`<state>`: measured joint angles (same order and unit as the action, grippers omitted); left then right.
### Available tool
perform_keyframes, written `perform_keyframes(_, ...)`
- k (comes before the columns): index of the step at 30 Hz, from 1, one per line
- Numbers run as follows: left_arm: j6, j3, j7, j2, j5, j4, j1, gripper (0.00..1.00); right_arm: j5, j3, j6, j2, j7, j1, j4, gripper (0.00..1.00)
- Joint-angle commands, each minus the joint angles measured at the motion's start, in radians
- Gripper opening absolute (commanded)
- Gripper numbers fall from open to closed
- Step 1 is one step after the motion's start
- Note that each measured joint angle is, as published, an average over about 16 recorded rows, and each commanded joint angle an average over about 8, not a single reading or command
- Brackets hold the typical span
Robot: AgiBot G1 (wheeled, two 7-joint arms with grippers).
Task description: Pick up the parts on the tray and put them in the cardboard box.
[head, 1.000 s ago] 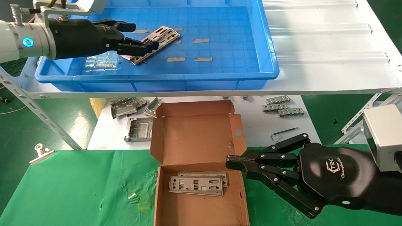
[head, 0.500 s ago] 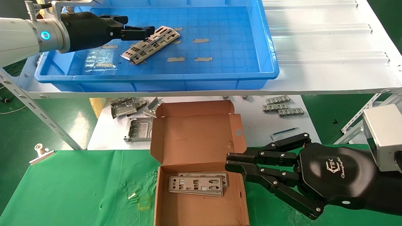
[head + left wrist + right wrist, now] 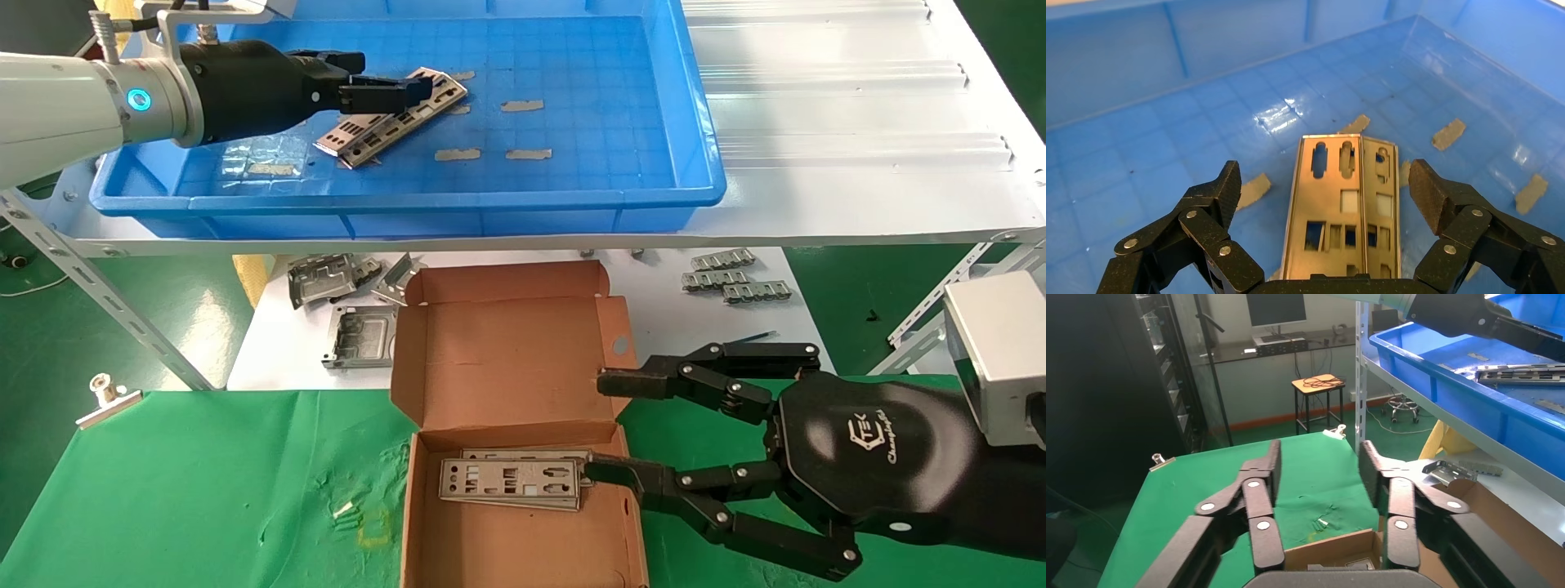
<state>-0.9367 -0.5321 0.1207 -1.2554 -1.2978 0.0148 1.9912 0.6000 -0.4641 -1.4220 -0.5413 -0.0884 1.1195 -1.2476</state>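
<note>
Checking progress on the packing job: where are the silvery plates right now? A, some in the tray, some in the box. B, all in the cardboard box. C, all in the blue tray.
A: plates lie in the tray, others already in the cardboard box.

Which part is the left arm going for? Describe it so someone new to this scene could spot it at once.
Look in the large blue plastic tray on the white upper shelf. Left of its middle lie thin silvery punched metal plates, slanted among grey tape scraps. The open left gripper hovers over them; unlike the similar plates in the brown cardboard box, these are not packed yet.
</note>
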Motion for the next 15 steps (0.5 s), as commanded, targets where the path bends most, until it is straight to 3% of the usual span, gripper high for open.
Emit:
perform_keyframes(1,0.01,0.002,0.006,-0.004,0.003,0.002,0.001,0.18,0.0,0.0,0.0,0.0,0.0,0.0,0.0,1.0)
perform_keyframes(2,0.019,0.004,0.014,-0.007,0.006,0.005,0.001,0.06,0.0,0.0,0.0,0.0,0.0,0.0,0.0,1.0)
perform_keyframes(3,0.028,0.005,0.022,-0.009,0.008,0.009,0.0,0.0,0.0,0.0,0.0,0.0,0.0,0.0,0.0,1.0)
perform_keyframes(15,0.027,-0.01,0.058,-0.022,-0.015,0.002,-0.005,0.0,0.0,0.0,0.0,0.0,0.0,0.0,0.0,1.0)
